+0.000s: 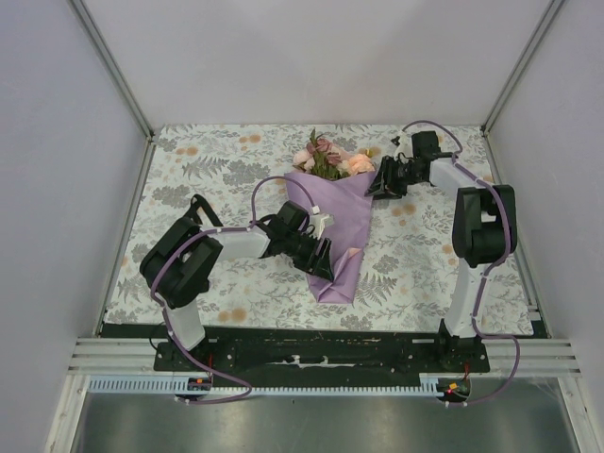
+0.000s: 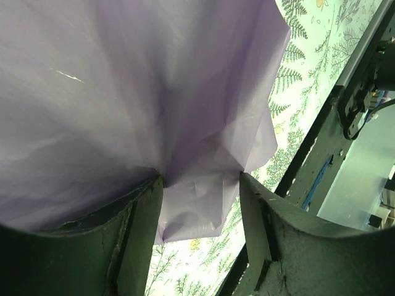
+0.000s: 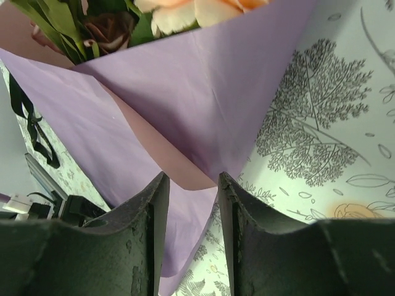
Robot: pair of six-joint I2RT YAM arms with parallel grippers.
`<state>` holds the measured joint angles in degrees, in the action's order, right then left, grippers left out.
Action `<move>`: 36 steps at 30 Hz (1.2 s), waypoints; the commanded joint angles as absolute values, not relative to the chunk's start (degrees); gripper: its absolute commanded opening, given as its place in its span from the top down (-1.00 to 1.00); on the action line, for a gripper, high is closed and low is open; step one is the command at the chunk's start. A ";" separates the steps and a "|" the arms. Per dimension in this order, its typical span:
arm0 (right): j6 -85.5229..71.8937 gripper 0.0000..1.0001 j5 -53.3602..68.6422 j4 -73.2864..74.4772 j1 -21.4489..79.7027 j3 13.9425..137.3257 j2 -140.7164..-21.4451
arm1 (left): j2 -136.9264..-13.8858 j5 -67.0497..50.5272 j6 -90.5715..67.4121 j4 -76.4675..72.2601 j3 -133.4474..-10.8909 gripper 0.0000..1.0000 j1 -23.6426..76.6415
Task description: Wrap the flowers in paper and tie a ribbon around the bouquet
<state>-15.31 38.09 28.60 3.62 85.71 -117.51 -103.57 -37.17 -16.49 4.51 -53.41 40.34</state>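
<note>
The bouquet lies in the middle of the table. Lilac-purple paper (image 1: 338, 215) is folded into a cone, and the flowers (image 1: 327, 156) stick out of its far, wide end. My left gripper (image 1: 325, 264) is at the cone's narrow lower part. It stands open in the left wrist view (image 2: 200, 185), with the crumpled paper (image 2: 123, 92) tip between its fingers. My right gripper (image 1: 381, 185) is at the cone's upper right corner, open (image 3: 192, 179), with a paper (image 3: 203, 92) edge just ahead of it. Peach and dark blooms (image 3: 185, 12) show above the fold. The black ribbon (image 1: 198, 205) lies under the left arm.
A floral-print tablecloth (image 1: 425, 255) covers the table. Grey walls with metal rails enclose it on three sides. The black base bar (image 1: 321, 344) runs along the near edge. The ribbon (image 3: 34, 132) shows as dark loops at the far left of the right wrist view.
</note>
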 commanded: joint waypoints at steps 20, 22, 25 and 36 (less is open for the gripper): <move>-10.37 1.00 33.67 28.31 1.49 87.98 -113.38 | -90.37 -37.00 -24.06 -7.70 -45.45 -0.40 37.01; -10.28 1.00 33.05 27.86 1.50 87.80 -114.60 | -88.51 -38.75 -28.54 -13.43 -43.51 -0.41 35.34; -11.42 1.00 32.78 27.86 1.49 89.20 -118.29 | -90.25 -41.21 -32.16 -16.16 -44.38 -0.34 35.07; -12.74 1.00 29.44 25.75 1.49 92.80 -123.39 | -104.14 -45.08 -40.61 -23.29 -42.72 -0.06 35.07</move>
